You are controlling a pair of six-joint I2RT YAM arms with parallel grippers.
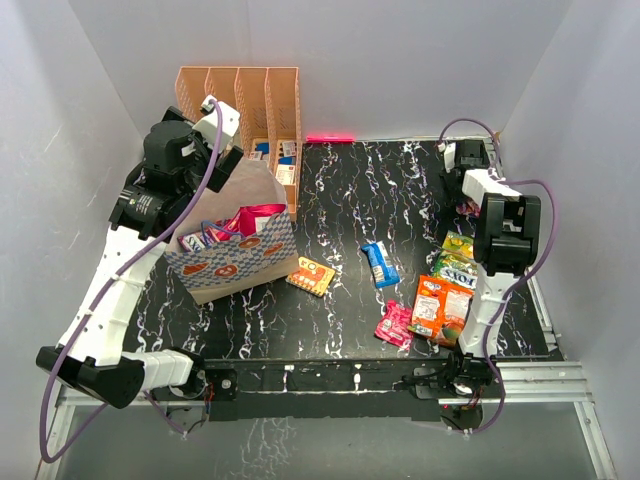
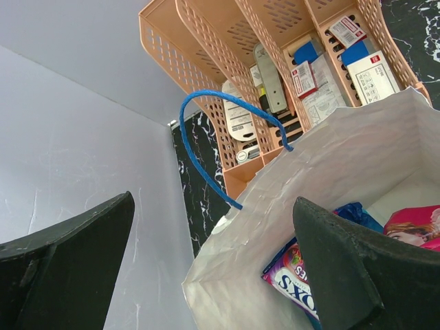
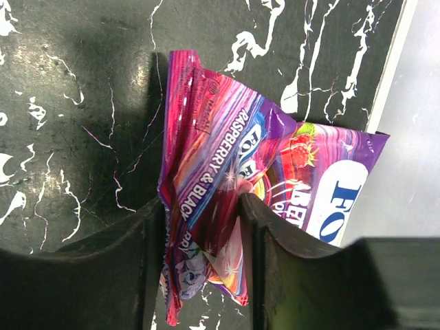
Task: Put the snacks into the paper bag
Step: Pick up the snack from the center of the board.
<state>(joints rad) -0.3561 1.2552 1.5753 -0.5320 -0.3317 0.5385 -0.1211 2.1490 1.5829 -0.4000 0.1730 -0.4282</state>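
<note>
We see the right gripper (image 3: pixel 201 206) pinching a glossy purple packet (image 3: pixel 227 117) between its fingers. The foil is buckled and crinkled, and it lies at the far right edge of the black marbled table (image 3: pixel 69 103), its lower end in view between the fingers. The left gripper (image 2: pixel 213 203) hangs spread wide over the mouth of the paper bag (image 2: pixel 330 158), which is creased white inside. In it we make out a pink packet (image 2: pixel 416 227) and a purple-edged packet (image 2: pixel 292 275), both partly hidden by a finger. Just behind stands a peach perforated rack (image 2: pixel 206 41) holding cards and small boxes.
</note>
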